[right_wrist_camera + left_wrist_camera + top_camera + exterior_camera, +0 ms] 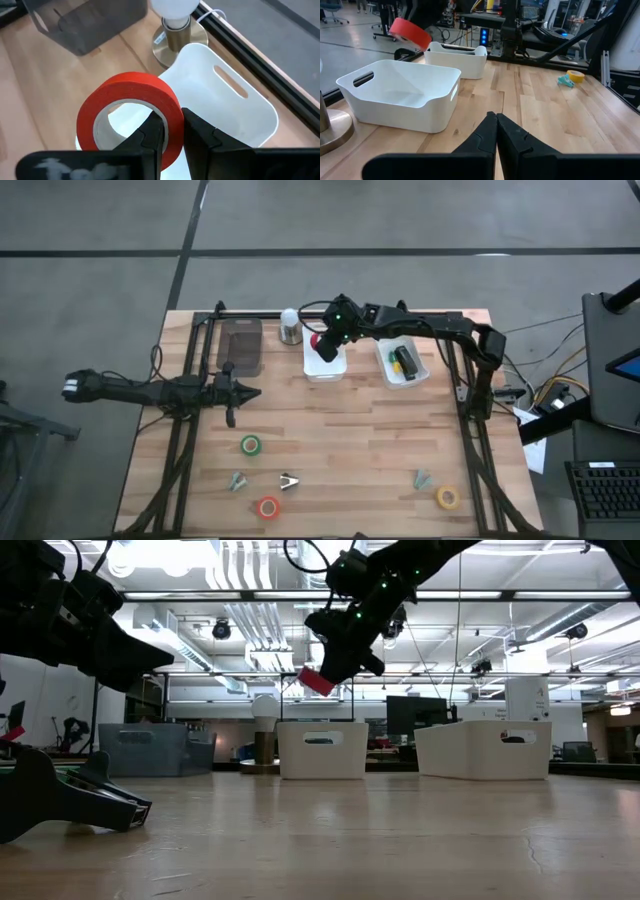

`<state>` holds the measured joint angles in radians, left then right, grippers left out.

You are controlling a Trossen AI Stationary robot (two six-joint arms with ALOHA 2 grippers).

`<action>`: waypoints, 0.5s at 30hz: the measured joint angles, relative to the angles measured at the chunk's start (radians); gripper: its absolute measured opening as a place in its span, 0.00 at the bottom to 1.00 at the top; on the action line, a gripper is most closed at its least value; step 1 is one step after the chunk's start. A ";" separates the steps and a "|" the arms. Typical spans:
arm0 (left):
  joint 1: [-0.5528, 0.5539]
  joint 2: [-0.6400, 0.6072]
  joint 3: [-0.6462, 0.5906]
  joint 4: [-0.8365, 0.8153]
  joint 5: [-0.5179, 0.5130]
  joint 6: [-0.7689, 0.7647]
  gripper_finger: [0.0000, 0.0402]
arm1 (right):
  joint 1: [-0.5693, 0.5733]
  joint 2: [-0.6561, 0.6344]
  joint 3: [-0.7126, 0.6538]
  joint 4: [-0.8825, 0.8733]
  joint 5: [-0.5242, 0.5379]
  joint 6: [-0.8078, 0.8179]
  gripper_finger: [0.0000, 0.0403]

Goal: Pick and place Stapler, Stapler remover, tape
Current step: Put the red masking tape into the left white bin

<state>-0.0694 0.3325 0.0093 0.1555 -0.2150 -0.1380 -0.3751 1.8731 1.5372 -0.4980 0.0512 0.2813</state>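
Observation:
My right gripper (328,342) hangs above the left white bin (325,370), shut on a red tape roll (131,107), which the low view shows as a red tape roll (318,681) well above the table. My left gripper (496,116) is shut and empty over the table's left middle, seen from above as my left gripper (243,392). Green tape (250,445), orange tape (268,506) and yellow tape (447,498) lie flat near the front edge. A black stapler and a green-and-yellow thing lie in the right white bin (420,372). Three small staple removers (289,481) lie among the rolls. My right gripper pinches the red roll's wall (172,112), one finger (152,132) inside the ring's hole and one finger (197,132) outside. The fingers come from above, slanting down. The roll is lifted clear and hangs tilted over the left white bin (235,107).
A grey container (240,345) and a white-topped metal stand (290,327) sit by the far edge, left of the bins. Black frame rails run along the table's left and right sides. Bare wood lies between the bins and the rolls.

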 joint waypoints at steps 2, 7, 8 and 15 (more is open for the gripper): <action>0.000 0.000 0.000 0.000 0.000 0.000 0.03 | -0.004 0.008 0.000 0.003 0.000 0.000 0.13; 0.000 0.000 0.000 0.000 0.000 0.000 0.03 | -0.010 0.018 0.000 -0.021 0.001 0.000 0.13; 0.000 0.000 0.000 0.000 0.000 0.000 0.03 | -0.010 0.020 0.000 -0.024 0.001 0.000 0.13; 0.000 0.000 0.000 0.000 0.000 0.000 0.03 | -0.012 0.023 -0.002 -0.047 0.001 0.013 0.13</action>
<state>-0.0693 0.3328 0.0092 0.1555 -0.2149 -0.1382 -0.3874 1.8957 1.5348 -0.5455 0.0517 0.2940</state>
